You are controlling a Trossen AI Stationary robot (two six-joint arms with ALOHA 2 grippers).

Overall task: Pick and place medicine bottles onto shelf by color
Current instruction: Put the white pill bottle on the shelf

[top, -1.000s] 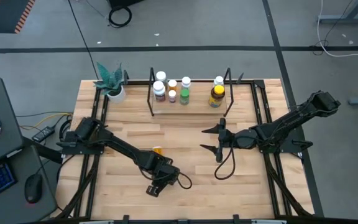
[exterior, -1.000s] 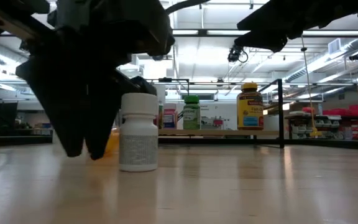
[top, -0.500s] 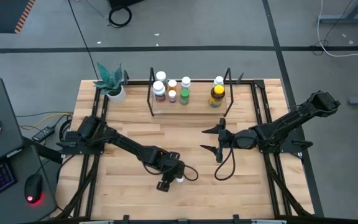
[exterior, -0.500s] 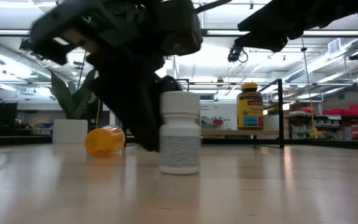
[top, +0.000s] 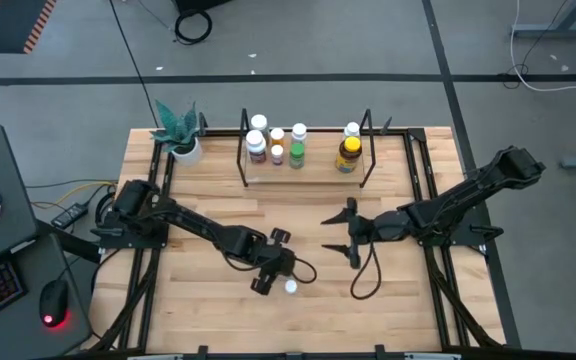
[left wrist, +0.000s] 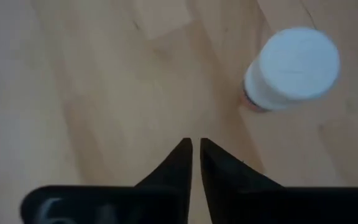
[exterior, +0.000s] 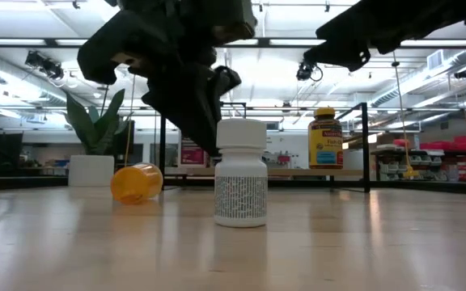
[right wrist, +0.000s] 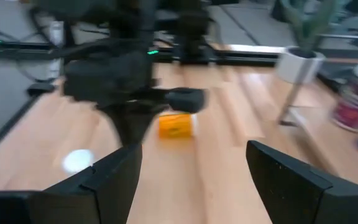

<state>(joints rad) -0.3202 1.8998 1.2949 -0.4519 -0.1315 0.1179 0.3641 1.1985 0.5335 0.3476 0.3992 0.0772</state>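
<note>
One white bottle (top: 290,287) now stands upright and free on the tabletop (top: 398,300), just beside the left claw (top: 269,263), which has slid off it, fingers pinched together. Regrasping seems needed. Right claw (top: 340,231) is moving, spread wide.

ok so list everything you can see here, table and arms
white bottle: one, white cap, upright alone on the table's front middle
orange bottle: one, on its side, behind the left arm
shelf: one, black rods, table's back middle
shelf bottles: about seven; white-capped ones, a green one, an amber one with yellow lid
plant pot: one, white, green leaves, back left
table: one, light wood
left gripper: fingers shut, empty, beside the white bottle
right gripper: fingers open, empty, right of centre
</note>
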